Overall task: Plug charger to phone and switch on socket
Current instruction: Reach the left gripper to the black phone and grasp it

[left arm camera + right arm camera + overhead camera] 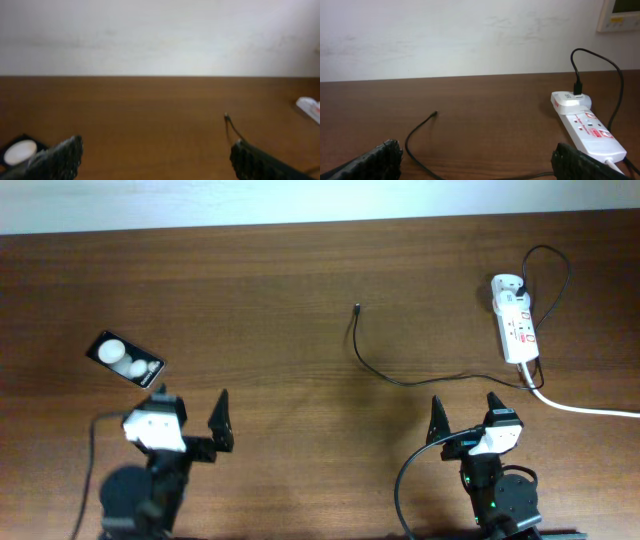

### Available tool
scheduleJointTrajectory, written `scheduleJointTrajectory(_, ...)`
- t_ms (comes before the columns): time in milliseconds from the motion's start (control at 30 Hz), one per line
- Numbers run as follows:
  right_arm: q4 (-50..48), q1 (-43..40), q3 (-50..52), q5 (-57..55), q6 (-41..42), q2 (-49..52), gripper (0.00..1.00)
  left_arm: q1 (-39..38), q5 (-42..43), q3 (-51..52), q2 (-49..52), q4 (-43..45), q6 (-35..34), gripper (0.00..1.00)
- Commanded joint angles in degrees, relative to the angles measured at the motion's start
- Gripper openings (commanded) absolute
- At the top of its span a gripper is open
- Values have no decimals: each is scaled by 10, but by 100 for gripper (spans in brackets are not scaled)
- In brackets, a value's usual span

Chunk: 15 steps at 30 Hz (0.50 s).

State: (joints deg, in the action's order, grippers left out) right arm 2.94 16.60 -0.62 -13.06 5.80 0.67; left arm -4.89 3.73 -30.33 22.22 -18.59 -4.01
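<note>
The phone (125, 359), a black slab with two white blobs, lies at the far left of the table; its corner shows in the left wrist view (19, 151). The charger cable (400, 377) runs from its plug tip (357, 308) at mid-table round to the white adapter (507, 285) on the socket strip (516, 328) at the right. The right wrist view shows the tip (435, 113), the cable (412, 137) and the strip (587, 129). My left gripper (193, 412) is open and empty below the phone. My right gripper (465, 414) is open and empty, just below the cable.
The strip's thick white cord (590, 409) runs off to the right edge. The table's far edge meets a pale wall (470, 40). A black cable (405, 480) loops beside the right arm's base.
</note>
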Motion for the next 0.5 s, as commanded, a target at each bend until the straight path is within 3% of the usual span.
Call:
scheduleJointTrajectory(0, 3, 2, 3, -11, 0, -5, 99, 3, -47, -146, 143, -49, 13, 99)
scheduleJointTrajectory(133, 3, 2, 3, -11, 0, -5, 99, 3, -65, -359, 349, -203, 13, 99)
scheduleJointTrajectory(467, 3, 2, 3, -11, 0, -5, 99, 3, 4, -374, 481, -221, 12, 99)
